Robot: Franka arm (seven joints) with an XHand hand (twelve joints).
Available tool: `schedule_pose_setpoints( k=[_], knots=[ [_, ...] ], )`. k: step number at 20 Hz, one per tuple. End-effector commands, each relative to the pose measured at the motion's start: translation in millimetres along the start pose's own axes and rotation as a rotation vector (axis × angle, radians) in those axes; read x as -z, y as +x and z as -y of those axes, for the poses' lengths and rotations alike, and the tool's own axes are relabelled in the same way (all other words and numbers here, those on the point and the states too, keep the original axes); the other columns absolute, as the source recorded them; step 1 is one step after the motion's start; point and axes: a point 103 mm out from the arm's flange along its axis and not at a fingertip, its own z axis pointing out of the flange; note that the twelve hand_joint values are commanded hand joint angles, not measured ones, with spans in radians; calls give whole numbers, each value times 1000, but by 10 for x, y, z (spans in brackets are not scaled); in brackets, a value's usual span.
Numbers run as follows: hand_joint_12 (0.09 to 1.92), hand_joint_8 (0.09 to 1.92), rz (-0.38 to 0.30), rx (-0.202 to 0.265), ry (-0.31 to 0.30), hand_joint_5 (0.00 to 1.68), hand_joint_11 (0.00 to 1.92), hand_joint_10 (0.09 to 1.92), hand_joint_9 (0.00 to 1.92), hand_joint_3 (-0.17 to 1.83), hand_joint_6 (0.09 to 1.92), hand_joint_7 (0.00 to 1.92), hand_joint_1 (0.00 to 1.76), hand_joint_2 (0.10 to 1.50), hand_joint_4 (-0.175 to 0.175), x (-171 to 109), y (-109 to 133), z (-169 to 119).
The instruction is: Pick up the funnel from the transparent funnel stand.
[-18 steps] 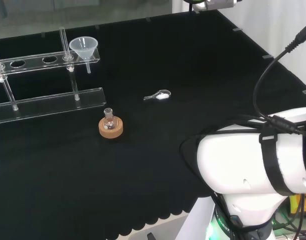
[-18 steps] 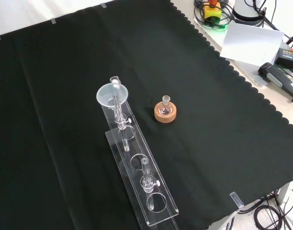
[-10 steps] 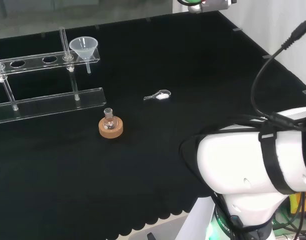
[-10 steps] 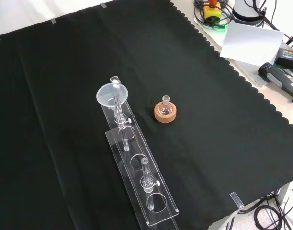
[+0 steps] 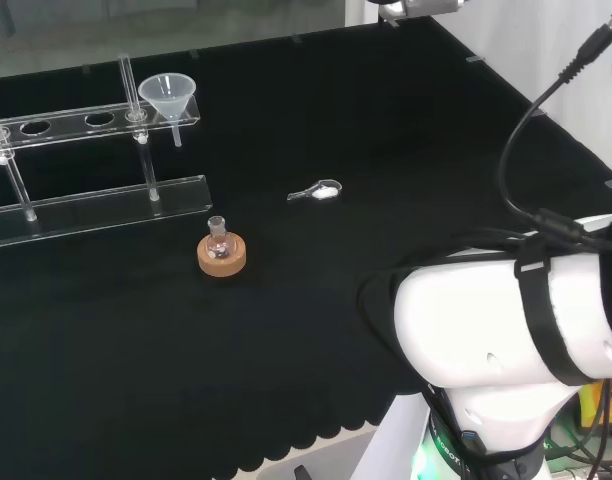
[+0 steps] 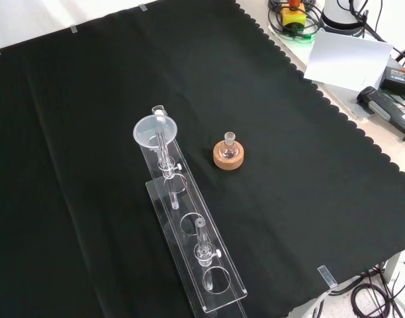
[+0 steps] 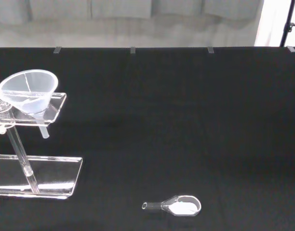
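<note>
A clear funnel [image 5: 168, 95] sits upright in the end hole of the transparent funnel stand [image 5: 96, 198], at the far left of the head view. In the front view the funnel [image 6: 155, 130] tops the far end of the stand [image 6: 189, 202], with its stem hanging down through the upper shelf. The wrist view has the funnel [image 7: 28, 91] and the stand's base plate [image 7: 41, 173] some way off across the cloth. Nothing touches the funnel.
A small round flask on a cork ring [image 5: 222, 252] stands in front of the stand, to its right in the front view [image 6: 228, 156]. A little clear scoop with white powder [image 5: 321, 190] lies on the cloth [image 7: 179, 206]. The arm's white link [image 5: 506, 340] bulks at lower right.
The arm's cable and the white part at the head view's top edge have shifted slightly. The funnel, stand, flask and scoop stay where they were.
</note>
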Motion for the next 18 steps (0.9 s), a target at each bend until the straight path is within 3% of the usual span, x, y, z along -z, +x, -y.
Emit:
schedule_pose_setpoints(
  k=[1,2,4,6,14,18],
  knots=[
    [976,213,-31,28,33,0,0,188,0,58,87,2,219,714,64,-183,39,-370],
    [808,117,-33,37,47,0,0,96,0,48,87,1,218,707,67,-215,46,-428],
    [348,87,-44,53,54,0,0,87,0,28,87,0,225,687,75,-283,59,-538],
    [90,87,-68,66,51,0,0,87,0,14,87,0,231,671,85,-367,74,-650],
    [87,87,-108,90,22,0,0,87,0,-6,87,0,232,632,94,-655,266,-1089],
    [87,87,-131,101,67,0,0,87,0,-17,87,0,213,607,82,-738,367,-1280]
  ],
)
